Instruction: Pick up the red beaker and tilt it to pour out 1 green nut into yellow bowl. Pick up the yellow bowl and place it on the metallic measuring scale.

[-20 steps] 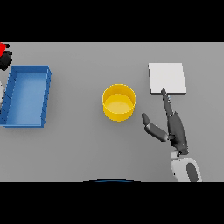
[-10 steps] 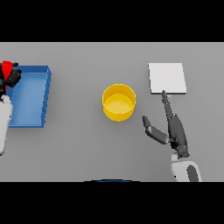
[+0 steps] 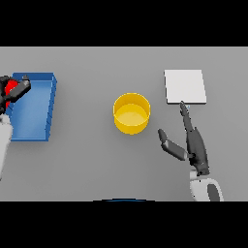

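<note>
The tabletop (image 3: 97, 164) was all there was to see of the room: a flat, plain grey surface that ran from one side to the other and filled the whole space looked down upon. No wall, floor or window showed past it. The grey was even and matte, without grain, seam or mark. The light was soft and level across the tabletop, a little paler towards its far edge than near the front. Shadows on the tabletop were faint and short, lying close under whatever stood on it, so the light seemed to fall from above.
</note>
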`<state>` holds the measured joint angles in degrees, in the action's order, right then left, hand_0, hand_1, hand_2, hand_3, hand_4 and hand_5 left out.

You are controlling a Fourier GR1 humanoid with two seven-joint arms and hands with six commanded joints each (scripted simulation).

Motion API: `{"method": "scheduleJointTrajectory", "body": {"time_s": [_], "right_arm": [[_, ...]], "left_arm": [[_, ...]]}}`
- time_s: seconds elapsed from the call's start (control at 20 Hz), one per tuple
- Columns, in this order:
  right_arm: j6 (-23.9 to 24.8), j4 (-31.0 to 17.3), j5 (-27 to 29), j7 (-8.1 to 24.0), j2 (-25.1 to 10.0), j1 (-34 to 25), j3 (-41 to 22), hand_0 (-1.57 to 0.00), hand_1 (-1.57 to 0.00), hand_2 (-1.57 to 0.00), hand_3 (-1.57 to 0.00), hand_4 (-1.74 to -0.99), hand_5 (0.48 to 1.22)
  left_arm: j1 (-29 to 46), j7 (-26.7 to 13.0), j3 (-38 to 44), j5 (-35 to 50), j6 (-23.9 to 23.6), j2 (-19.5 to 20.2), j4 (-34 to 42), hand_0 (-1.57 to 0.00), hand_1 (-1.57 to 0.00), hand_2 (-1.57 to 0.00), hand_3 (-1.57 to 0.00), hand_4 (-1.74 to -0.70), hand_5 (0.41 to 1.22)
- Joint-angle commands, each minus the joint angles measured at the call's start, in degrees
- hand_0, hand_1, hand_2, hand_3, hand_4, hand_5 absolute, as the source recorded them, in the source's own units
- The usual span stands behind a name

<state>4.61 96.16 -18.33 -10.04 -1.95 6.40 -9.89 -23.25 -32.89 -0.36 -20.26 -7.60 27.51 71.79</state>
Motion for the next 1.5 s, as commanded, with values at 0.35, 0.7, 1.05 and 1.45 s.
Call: {"method": "scheduleJointTrajectory", "body": {"time_s": [0.35,0.7,1.05,1.45], "right_arm": [[-0.12,0.34,-0.36,1.18,-0.42,-0.49,-0.01,0.00,0.00,0.00,0.00,-1.019,0.643],[-9.82,-2.29,-8.01,6.56,-11.56,-11.02,-4.20,0.00,0.00,0.00,0.00,-1.071,0.678],[-18.78,-8.63,-19.48,4.54,-19.65,-24.50,-13.22,0.00,0.00,0.00,0.00,-1.207,0.674],[-25.60,-17.53,-29.76,0.11,-22.77,-37.48,-23.60,0.00,0.00,0.00,0.00,-1.213,0.714]], "left_arm": [[-0.93,3.75,-2.38,-1.45,2.73,0.47,-4.61,-0.16,-0.13,-0.14,-0.13,-0.80,0.649],[-0.10,6.70,-1.91,-0.64,2.19,0.67,-2.71,-0.03,-0.03,-0.03,-0.03,-0.75,0.662],[-0.46,6.94,-2.56,-1.55,1.57,0.48,-3.56,-0.01,0.00,-0.01,0.00,-0.74,0.689],[-0.51,5.82,-2.51,-1.17,2.74,1.31,-2.30,0.00,0.00,0.00,0.00,-0.75,0.706]]}}
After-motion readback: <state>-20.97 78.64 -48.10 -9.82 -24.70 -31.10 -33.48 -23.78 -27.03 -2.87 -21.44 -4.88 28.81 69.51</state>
